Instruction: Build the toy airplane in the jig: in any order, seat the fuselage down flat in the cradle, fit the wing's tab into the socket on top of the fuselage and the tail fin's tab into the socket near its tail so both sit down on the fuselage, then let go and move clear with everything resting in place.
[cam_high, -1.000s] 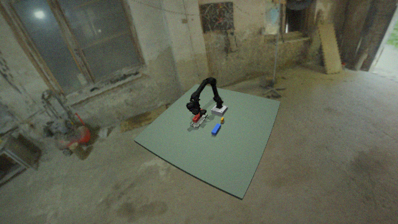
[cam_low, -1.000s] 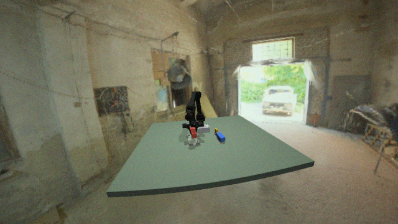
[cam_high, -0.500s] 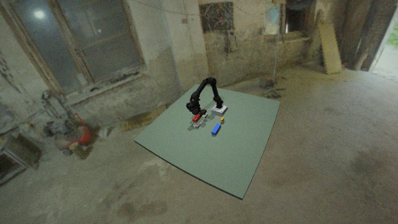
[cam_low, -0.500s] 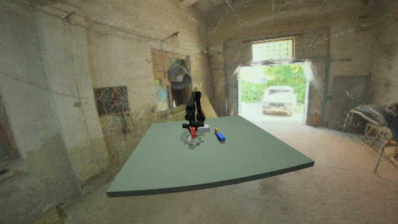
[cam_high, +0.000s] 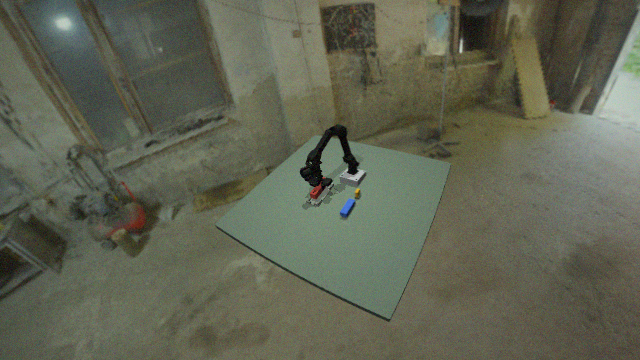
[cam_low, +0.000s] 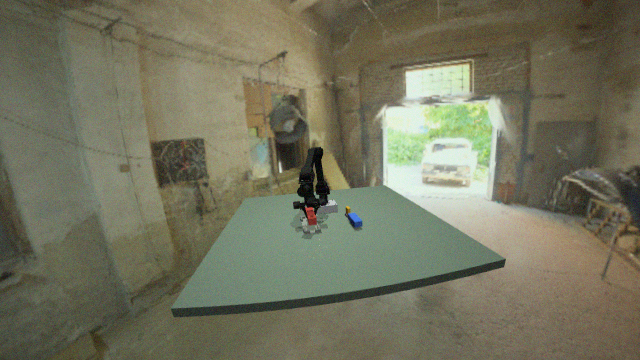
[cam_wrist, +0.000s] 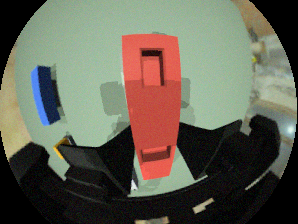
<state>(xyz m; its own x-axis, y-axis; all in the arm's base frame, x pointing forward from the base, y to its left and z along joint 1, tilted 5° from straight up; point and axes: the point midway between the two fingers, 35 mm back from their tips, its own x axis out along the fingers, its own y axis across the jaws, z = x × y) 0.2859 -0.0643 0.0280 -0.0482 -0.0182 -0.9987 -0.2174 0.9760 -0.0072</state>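
The red fuselage (cam_high: 316, 192) (cam_low: 311, 216) (cam_wrist: 154, 107) is level, with its two sockets facing up in the wrist view. My gripper (cam_high: 324, 183) (cam_low: 310, 206) (cam_wrist: 152, 124) is shut on it near its narrow tail end. The fuselage is at the pale cradle (cam_high: 314, 202) (cam_low: 311, 229) and lined up with it; the fuselage hides most of the cradle from above, and I cannot tell whether it sits fully down. The blue wing (cam_high: 347, 208) (cam_low: 355, 220) (cam_wrist: 46, 95) lies on the table. The small yellow tail fin (cam_high: 357, 193) (cam_low: 348, 211) is near one end of the wing, partly behind a finger in the wrist view.
The white arm base (cam_high: 353, 177) (cam_low: 330, 207) stands behind the cradle on the green table top (cam_high: 380, 260) (cam_low: 350, 270). The wing and tail fin are off to one side of the cradle.
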